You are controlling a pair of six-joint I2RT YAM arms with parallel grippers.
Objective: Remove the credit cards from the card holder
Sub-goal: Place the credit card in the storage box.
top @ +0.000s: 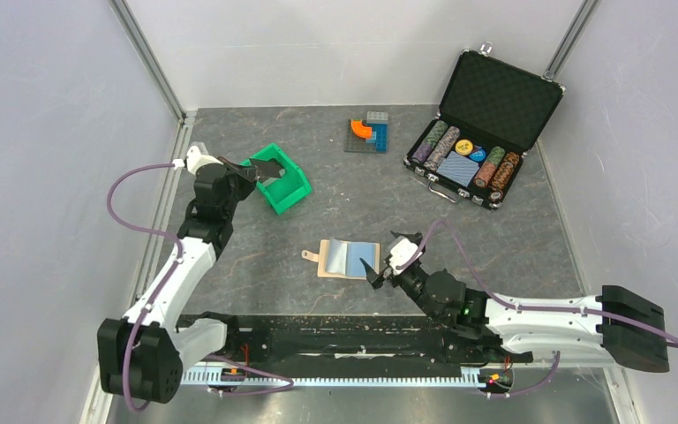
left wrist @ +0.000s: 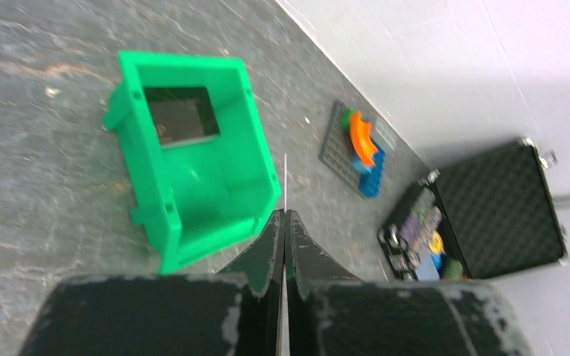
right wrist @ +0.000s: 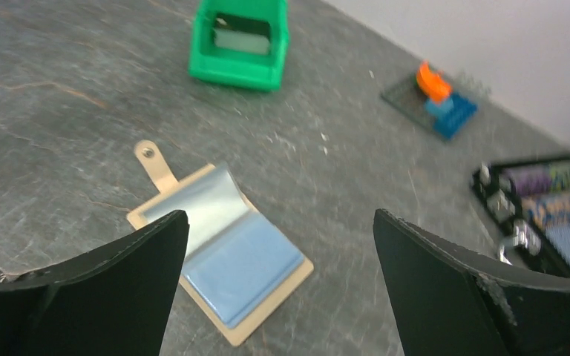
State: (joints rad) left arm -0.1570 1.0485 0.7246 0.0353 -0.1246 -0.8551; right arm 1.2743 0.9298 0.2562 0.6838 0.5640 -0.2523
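Right gripper [right wrist: 278, 220], spread wide and empty, hovers beside the open card holder [top: 349, 259] on the surface [top: 494, 238]; come in low, pinching any remaining credit card's edge. Left gripper [left wrist: 285, 215], clenched, hangs near the bin [left wrist: 193, 185].

Robot lab test cell, not a home or shop: plain white panel walls [top: 353, 44] on aluminium frame posts [top: 150, 57] box in a dark stone-look table [top: 362, 212]. The left arm [top: 185, 265] and right arm [top: 530, 318] are bolted to a black rail [top: 335, 331] at the near edge, with purple cables [top: 128, 208] looping off them. Props look like a mixed practice set: green bin [top: 296, 190], open black poker chip case [top: 494, 97], toy brick plate [top: 369, 134], and card holder [top: 349, 259] spread open, all well apart.
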